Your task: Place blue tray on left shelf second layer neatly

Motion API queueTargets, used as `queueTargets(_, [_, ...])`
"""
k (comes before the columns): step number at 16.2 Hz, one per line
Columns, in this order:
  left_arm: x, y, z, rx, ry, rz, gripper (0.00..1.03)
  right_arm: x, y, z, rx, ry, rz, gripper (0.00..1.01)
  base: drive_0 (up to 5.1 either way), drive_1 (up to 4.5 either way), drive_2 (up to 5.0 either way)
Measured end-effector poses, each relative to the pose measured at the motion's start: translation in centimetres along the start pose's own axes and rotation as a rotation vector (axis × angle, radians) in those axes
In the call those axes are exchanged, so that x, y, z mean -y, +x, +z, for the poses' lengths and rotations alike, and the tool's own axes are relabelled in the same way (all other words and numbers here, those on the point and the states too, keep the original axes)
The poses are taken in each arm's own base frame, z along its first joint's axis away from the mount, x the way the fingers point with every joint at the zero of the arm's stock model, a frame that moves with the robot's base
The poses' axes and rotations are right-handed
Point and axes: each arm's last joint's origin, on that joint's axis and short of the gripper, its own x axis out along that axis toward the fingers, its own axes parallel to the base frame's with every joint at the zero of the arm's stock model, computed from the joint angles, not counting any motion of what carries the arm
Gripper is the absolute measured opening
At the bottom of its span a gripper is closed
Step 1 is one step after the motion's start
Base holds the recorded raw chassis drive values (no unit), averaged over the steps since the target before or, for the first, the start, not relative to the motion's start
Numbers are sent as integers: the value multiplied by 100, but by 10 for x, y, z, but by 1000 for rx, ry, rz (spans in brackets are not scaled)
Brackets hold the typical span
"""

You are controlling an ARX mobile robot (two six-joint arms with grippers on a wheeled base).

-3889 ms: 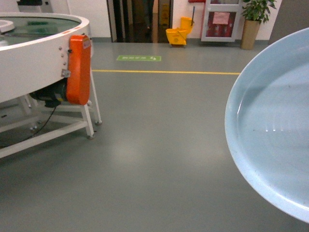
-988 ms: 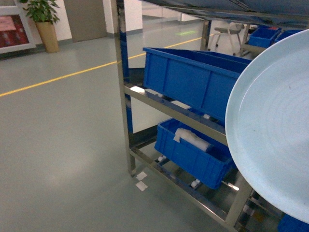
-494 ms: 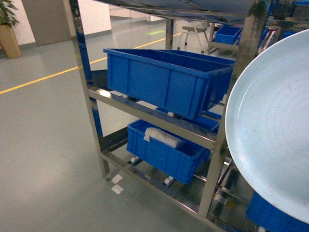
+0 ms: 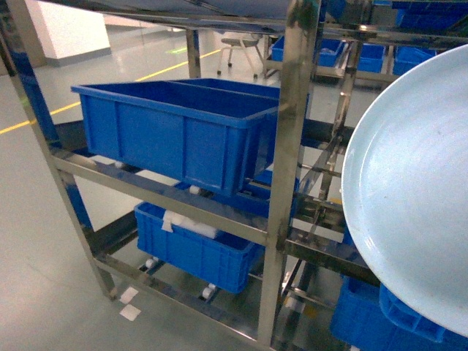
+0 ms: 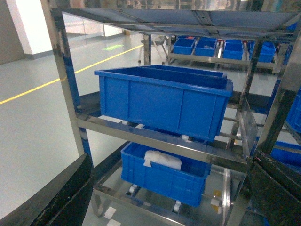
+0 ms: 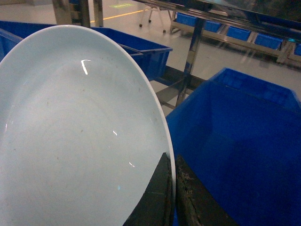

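Right end effector [image 6: 170,197] is pinched on the rim of the blue tray [image 6: 70,136], one dark finger [image 6: 153,197] inside the dish, the other outside. The tray is held tilted in the air, extending up and left from that grip, not on the left shelf [image 4: 289,131], which stands ahead and left of it. A large blue crate [image 4: 175,128] occupies a shelf tier. Left end effector [image 5: 164,197]: fingers spread wide, holding nothing.

From the head we look down-forward at the left shelf [image 4: 281,175]; our left wrist faces it too, and the right wrist sits close against the blue tray [image 6: 70,136].
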Motion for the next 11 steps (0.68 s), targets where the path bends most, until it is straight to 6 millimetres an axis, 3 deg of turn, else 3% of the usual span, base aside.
queueTargets(11, [0, 0, 0, 1, 0, 2, 98, 0, 0, 0, 1, 0, 0, 2, -161, -72, -251])
